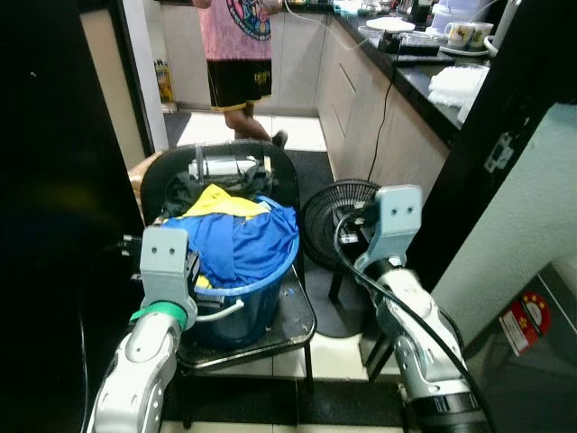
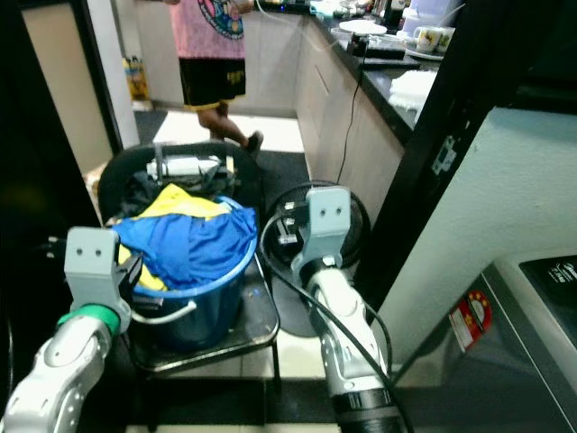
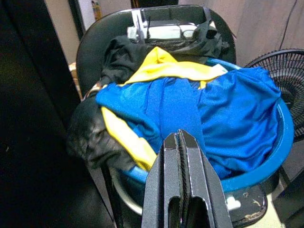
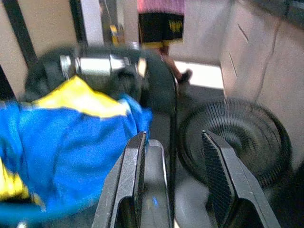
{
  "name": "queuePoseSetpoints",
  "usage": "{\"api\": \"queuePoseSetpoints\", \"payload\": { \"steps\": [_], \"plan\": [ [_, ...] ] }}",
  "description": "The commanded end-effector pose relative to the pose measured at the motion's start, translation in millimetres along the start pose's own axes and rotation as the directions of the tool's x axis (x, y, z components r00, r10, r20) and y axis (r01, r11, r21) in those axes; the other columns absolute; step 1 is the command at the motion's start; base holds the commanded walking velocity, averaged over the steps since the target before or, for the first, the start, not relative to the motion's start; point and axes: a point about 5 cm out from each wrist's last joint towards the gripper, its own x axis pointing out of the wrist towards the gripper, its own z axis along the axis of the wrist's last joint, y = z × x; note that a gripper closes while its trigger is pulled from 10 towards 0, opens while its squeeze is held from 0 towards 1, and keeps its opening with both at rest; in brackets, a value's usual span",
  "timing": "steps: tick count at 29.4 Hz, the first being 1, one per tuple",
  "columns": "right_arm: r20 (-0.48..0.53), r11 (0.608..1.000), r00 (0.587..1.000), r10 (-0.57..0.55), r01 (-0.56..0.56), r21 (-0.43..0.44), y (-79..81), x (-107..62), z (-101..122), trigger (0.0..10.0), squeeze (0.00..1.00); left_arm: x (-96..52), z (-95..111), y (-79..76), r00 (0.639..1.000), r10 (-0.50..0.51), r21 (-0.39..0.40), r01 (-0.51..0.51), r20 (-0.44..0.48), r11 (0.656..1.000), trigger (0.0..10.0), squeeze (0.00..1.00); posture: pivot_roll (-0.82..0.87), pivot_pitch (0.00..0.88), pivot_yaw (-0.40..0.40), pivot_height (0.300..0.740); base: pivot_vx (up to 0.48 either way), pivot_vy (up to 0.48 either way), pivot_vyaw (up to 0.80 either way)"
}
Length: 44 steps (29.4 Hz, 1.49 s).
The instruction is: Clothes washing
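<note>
Blue and yellow clothes [image 1: 236, 236] heaped in blue basin [image 1: 255, 287] on black chair [image 1: 287, 317]; soft, light, slippery-looking; I'd pinch a raised fold at the top; my left tool [image 3: 183, 156] pressed together, empty, just short of the rim; my right tool [image 4: 173, 175] spread wide beside the basin, near fan [image 1: 341, 223].

Blk chair [image 1: 293, 311] w/ blue tub [image 1: 261, 287].
</note>
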Motion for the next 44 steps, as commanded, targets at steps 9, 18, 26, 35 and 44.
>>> {"api": "queuePoseSetpoints", "payload": {
  "steps": [9,18,26,35,44],
  "plan": [
    [-0.269,0.995,0.963,-0.037,0.059,0.076,-13.1,-28.9,-81,10.0,0.0,-23.1,-87,4.9,0.941,-0.141,0.032,0.158,-0.307,0.987,10.0,0.0,-0.03,0.022,0.002,0.74,0.0,0.0,0.0],
    [-0.233,0.996,0.972,-0.014,0.034,0.083,-10.5,-26.8,-77,10.0,0.0,-24.9,-93,10.5,0.97,-0.072,0.02,0.079,-0.232,0.997,10.0,0.0,-0.04,0.028,0.012,0.74,0.0,0.0,0.0],
    [-0.206,0.996,0.978,0.038,-0.021,0.086,-4.0,-22.3,-73,10.0,0.0,-23.8,-91,12.2,0.977,-0.071,0.02,0.077,-0.201,0.997,10.0,0.0,-0.04,0.032,-0.007,0.74,0.0,0.0,0.0],
    [-0.174,0.996,0.983,0.065,-0.054,0.067,-0.7,-18.1,-67,10.0,0.0,-19.8,-91,8.3,0.981,-0.078,0.02,0.083,-0.177,0.996,10.0,0.0,-0.04,0.021,-0.008,0.74,0.0,0.0,0.0],
    [-0.151,0.996,0.986,0.07,-0.061,0.06,-1.0,-17.3,-65,10.0,0.0,-14.2,-85,4.3,0.984,-0.09,0.014,0.093,-0.154,0.996,10.0,0.0,-0.04,0.017,-0.005,0.74,0.0,0.0,0.71]
  ]
}}
